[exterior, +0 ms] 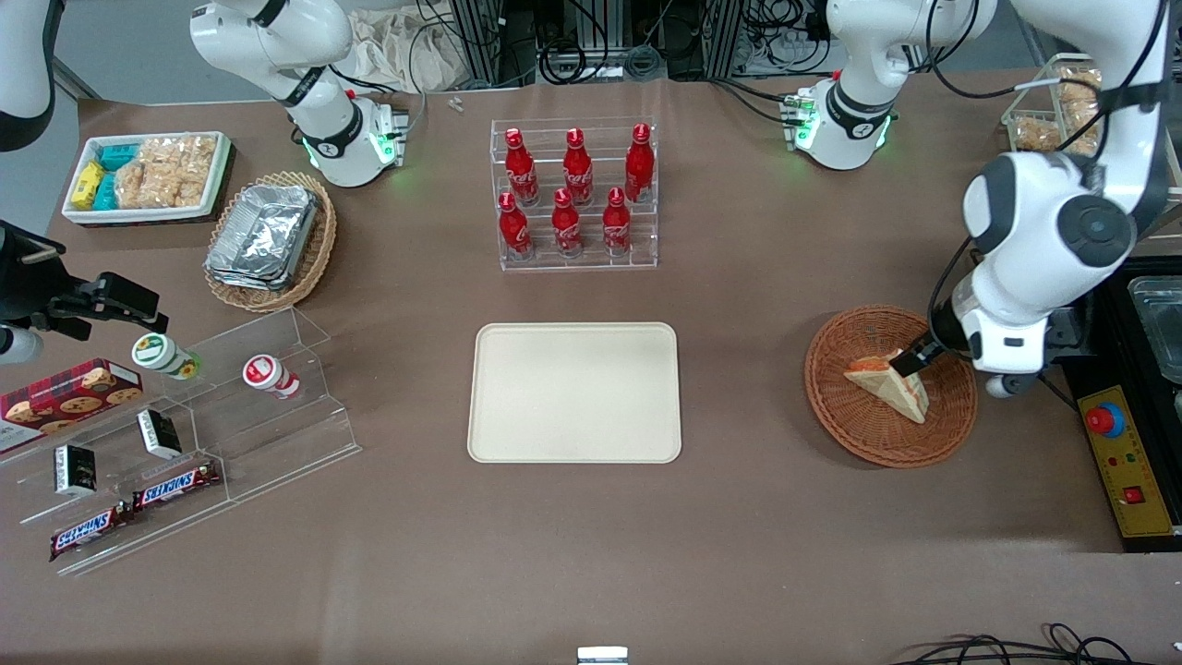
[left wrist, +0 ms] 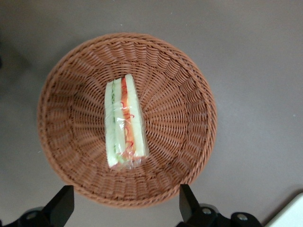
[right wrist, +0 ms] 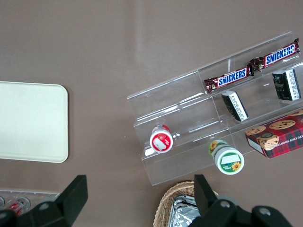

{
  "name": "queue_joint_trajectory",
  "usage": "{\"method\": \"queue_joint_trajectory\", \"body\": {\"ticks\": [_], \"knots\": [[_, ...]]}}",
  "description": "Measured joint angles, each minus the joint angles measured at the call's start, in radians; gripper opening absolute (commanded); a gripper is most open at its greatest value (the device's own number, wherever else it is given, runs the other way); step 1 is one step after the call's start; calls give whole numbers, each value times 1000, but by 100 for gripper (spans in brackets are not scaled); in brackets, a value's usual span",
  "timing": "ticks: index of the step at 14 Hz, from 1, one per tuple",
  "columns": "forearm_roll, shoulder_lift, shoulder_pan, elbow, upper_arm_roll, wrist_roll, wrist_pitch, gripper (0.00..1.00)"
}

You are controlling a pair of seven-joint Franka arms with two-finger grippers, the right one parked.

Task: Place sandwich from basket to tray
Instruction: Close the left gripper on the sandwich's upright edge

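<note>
The sandwich (exterior: 888, 385), a plastic-wrapped wedge of pale bread with red-orange and green filling, lies in the round reddish-brown wicker basket (exterior: 845, 427) toward the working arm's end of the table. My gripper (exterior: 910, 361) hangs open well above the basket, over the sandwich's end farther from the front camera, with nothing held. In the left wrist view the sandwich (left wrist: 124, 120) rests in the middle of the basket (left wrist: 182, 118), and the gripper (left wrist: 125, 190) has its two dark fingertips (left wrist: 186, 198) spread narrower than the basket. The cream tray (exterior: 572, 392) lies bare beside the basket, mid-table.
A clear rack of red bottles (exterior: 574, 194) stands farther from the camera than the tray. A yellow control box with a red button (exterior: 1120, 457) sits close beside the basket. Toward the parked arm's end are a tan basket of foil containers (exterior: 268, 242), a white snack bin (exterior: 148, 175) and an acrylic shelf (exterior: 185, 434).
</note>
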Motion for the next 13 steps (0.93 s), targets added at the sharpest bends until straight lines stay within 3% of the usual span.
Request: {"method": "queue_joint_trajectory", "body": {"ticks": [13], "knots": [[0,214,1,-23,21,-18,218,100]]}}
